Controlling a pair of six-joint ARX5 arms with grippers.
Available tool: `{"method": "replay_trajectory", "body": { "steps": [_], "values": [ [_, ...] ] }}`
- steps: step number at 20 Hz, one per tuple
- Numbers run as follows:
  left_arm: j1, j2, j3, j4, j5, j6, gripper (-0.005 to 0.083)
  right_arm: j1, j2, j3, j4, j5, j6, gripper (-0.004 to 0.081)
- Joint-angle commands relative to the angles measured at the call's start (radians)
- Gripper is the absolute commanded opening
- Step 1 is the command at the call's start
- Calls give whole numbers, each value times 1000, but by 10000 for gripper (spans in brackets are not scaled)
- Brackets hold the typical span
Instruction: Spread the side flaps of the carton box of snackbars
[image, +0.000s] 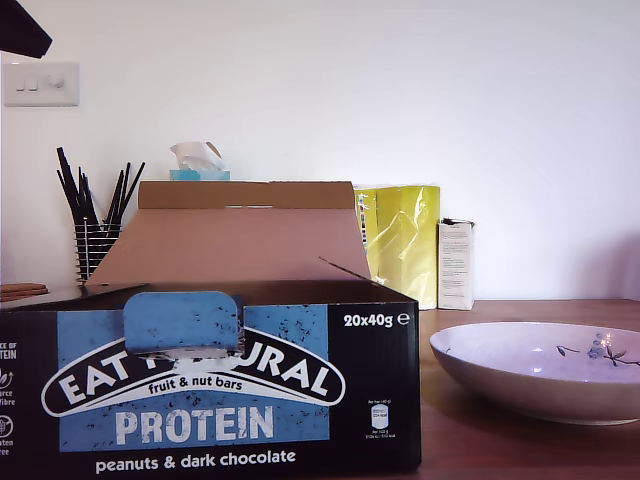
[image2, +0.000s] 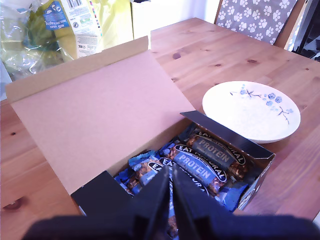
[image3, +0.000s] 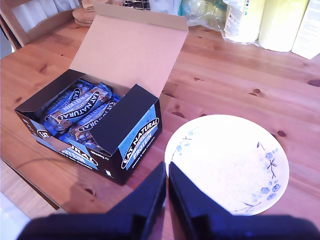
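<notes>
The carton box (image3: 95, 125) sits open on the wooden table (image3: 225, 75) just beside the white plate (image3: 227, 165), wide lid (image2: 95, 115) tilted back, snack bars (image2: 200, 162) showing. Both side flaps (image3: 120, 117) lie folded in over the bars. My first gripper (image2: 171, 200) hangs above the box, pinched closed on nothing; my second gripper (image3: 167, 192) too, between box and plate.

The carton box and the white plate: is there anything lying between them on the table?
No. In my second wrist view only bare wooden table separates the carton box from the white plate; they stand close but apart.
</notes>
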Motion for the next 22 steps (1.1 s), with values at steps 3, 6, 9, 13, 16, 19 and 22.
{"method": "replay_trajectory", "body": {
  "steps": [3, 6, 9, 13, 16, 19, 22],
  "values": [
    [0, 4, -9, 16, 31, -3, -19, 3, 1, 5, 28, 15, -47, -13],
    [0, 4, -9, 16, 31, -3, -19, 3, 1, 5, 28, 15, -47, -13],
    [0, 5, -9, 22, 31, -3, -19, 3, 17, 12, 46, -10, -47, -13],
    [0, 90, 19, 27, 42, 9, -19, 4, 100, 90, 22, -37, -40, -13],
    [0, 227, 40, 77, 103, 36, -19, 4, 163, 164, -26, -48, -55, -13],
    [0, 394, 63, 149, 169, 58, -19, 5, 208, 203, -66, -64, -64, -13],
    [-8, 555, 106, 200, 219, 59, -19, 5, 229, 211, -90, -90, -79, -13]
  ]
}}
